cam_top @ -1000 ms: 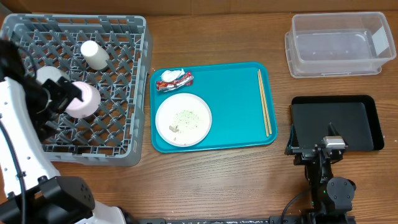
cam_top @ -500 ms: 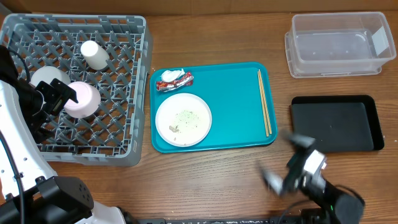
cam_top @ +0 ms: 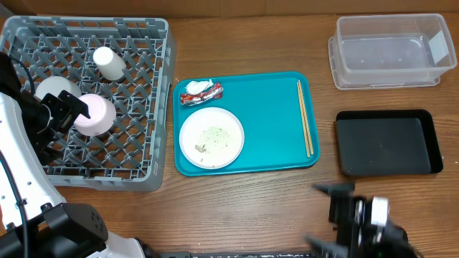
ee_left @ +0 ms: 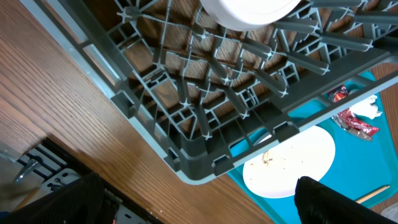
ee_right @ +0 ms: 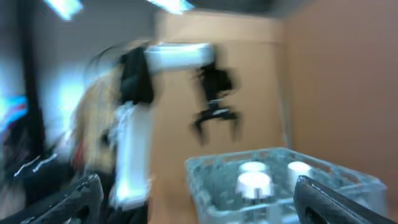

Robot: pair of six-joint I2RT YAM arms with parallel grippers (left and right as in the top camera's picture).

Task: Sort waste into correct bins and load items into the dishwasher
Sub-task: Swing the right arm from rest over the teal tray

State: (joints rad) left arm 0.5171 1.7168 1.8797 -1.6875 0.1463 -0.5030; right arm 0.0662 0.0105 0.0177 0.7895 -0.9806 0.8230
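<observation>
The left arm (cam_top: 21, 165) is seen reaching up along the left edge of the table, its wrist bent over the grey rack (cam_top: 161, 107). The left gripper (ee_left: 199, 186) is spread wide, with nothing held between its fingers; in the overhead view it is placed just beside a pale upturned bowl (cam_top: 97, 115) in the rack, though contact cannot be made out.

The right arm is folded back at the near edge of the table, its gripper raised well above it. The right gripper (cam_top: 326, 215) is badly blurred, but its jaws are seen wide apart and empty. The right wrist view is blurred as well, and the camera appears to be pointed across the table toward the rack.

In the rack, a small white cup (cam_top: 109, 63) and a white bowl (cam_top: 54, 89) are found. On the teal tray (cam_top: 272, 154) lie a white plate (cam_top: 211, 137) flecked with rice-like bits (cam_top: 214, 134), a red-and-white wrapper (cam_top: 203, 91), a paper wad (cam_top: 192, 98) touching it, and the chopsticks (cam_top: 305, 118) along the right side. The clear tub (cam_top: 391, 51) and the black tray (cam_top: 387, 142) are set to the right.

A pale label (cam_top: 437, 46) is stuck on the tub; its writing cannot be read.
</observation>
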